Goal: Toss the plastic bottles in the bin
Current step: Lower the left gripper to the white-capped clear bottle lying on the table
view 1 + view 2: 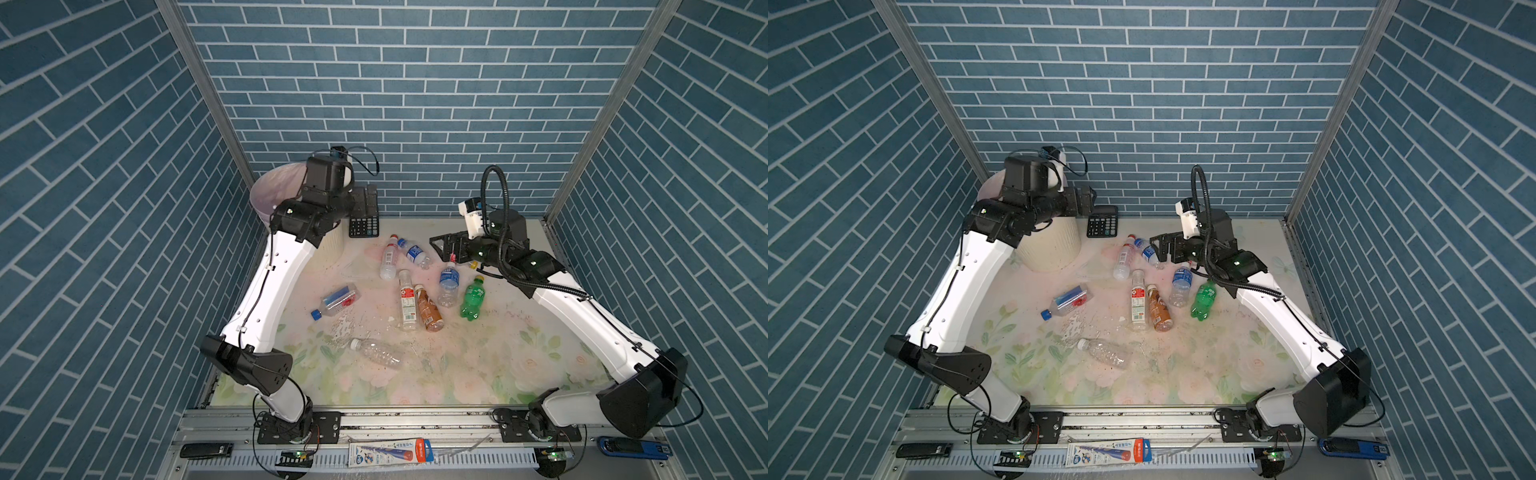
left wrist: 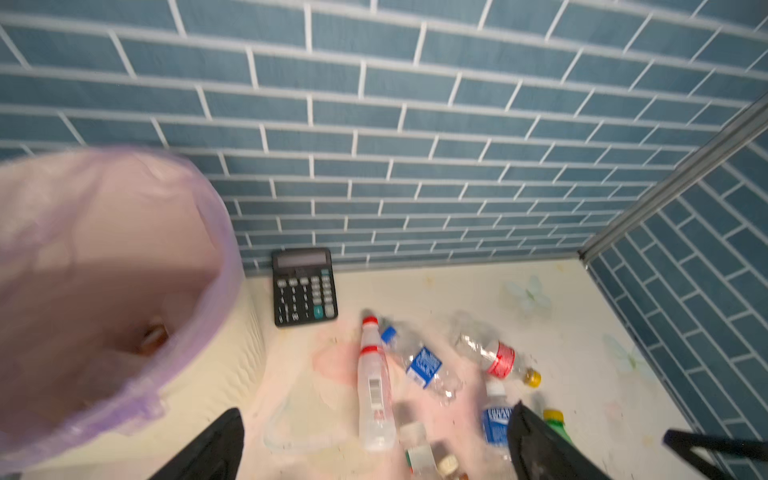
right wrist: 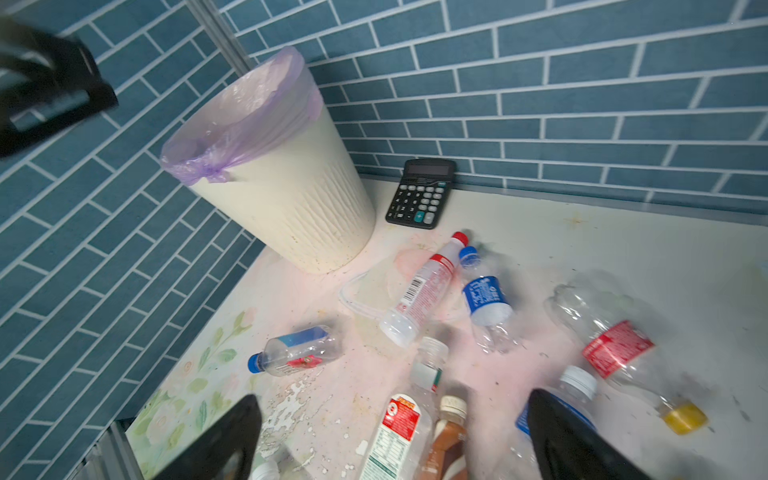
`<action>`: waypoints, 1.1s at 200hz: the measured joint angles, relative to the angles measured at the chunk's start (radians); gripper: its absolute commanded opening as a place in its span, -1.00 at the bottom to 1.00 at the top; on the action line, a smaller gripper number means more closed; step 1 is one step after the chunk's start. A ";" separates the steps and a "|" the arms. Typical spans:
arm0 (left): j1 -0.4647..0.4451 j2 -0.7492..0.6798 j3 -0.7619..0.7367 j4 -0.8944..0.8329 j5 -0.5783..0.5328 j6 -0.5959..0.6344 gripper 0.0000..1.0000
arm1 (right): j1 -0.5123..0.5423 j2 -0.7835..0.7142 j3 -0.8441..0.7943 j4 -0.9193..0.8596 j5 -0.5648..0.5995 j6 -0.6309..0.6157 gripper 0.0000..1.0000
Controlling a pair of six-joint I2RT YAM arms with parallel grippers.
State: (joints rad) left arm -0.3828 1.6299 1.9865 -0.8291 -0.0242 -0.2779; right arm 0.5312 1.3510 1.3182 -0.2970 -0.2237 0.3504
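The bin (image 1: 266, 195) (image 1: 1050, 249) (image 3: 282, 187), cream and ribbed with a lilac liner, stands at the back left; something amber lies inside it (image 2: 153, 336). Several plastic bottles lie on the table: a red-capped one (image 1: 389, 257), a blue-labelled one (image 1: 415, 252), a green one (image 1: 473, 297), a brown one (image 1: 428, 309), a blue-capped one (image 1: 334, 301), a bare clear one (image 1: 376, 351) and a red-labelled one with a yellow cap (image 3: 615, 349). My left gripper (image 1: 368, 199) (image 2: 376, 451) hangs open and empty beside the bin's rim. My right gripper (image 1: 446, 245) (image 3: 395, 444) is open and empty above the bottles.
A black calculator (image 1: 363, 226) (image 2: 303, 286) (image 3: 419, 195) leans against the back wall beside the bin. Blue brick walls close in the back and both sides. A pen pack (image 1: 390, 453) lies on the front rail. The table cover is flaking (image 3: 291, 399) near the middle.
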 measured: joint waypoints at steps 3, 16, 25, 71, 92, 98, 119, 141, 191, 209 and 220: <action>-0.003 -0.003 -0.015 -0.007 -0.001 -0.010 0.99 | -0.012 -0.010 -0.007 -0.005 0.002 0.005 0.99; -0.009 -0.021 -0.104 -0.042 0.000 -0.068 0.99 | -0.059 -0.043 -0.032 -0.035 0.009 0.020 0.98; -0.008 -0.048 -0.181 -0.051 0.000 -0.122 0.99 | -0.088 -0.058 -0.042 -0.059 0.012 0.028 0.98; -0.009 -0.267 -0.575 -0.043 0.037 -0.487 0.99 | -0.122 -0.102 -0.065 -0.165 0.036 0.037 0.99; -0.014 -0.332 -0.675 -0.032 0.057 -0.636 0.99 | -0.121 -0.134 -0.096 -0.188 0.039 0.037 0.99; -0.016 -0.344 -0.694 -0.030 0.063 -0.674 0.99 | -0.120 -0.143 -0.108 -0.195 0.040 0.037 0.98; -0.031 -0.380 -0.760 -0.027 0.067 -0.810 0.99 | -0.115 -0.166 -0.145 -0.219 0.051 0.037 0.98; -0.073 -0.422 -0.857 -0.032 0.077 -0.969 0.99 | -0.097 -0.171 -0.160 -0.248 0.083 0.035 0.99; -0.156 -0.381 -0.974 -0.056 0.128 -1.217 0.99 | -0.007 -0.171 -0.199 -0.256 0.131 0.008 0.99; -0.174 -0.359 -0.988 -0.044 0.153 -1.260 0.99 | -0.002 -0.171 -0.212 -0.256 0.136 0.008 0.98; -0.187 -0.348 -1.007 -0.035 0.165 -1.283 0.99 | -0.001 -0.171 -0.217 -0.251 0.140 0.008 0.98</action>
State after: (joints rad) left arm -0.5694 1.2823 0.9794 -0.8642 0.1410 -1.5608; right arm 0.5304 1.1805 1.1015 -0.5484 -0.0837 0.3584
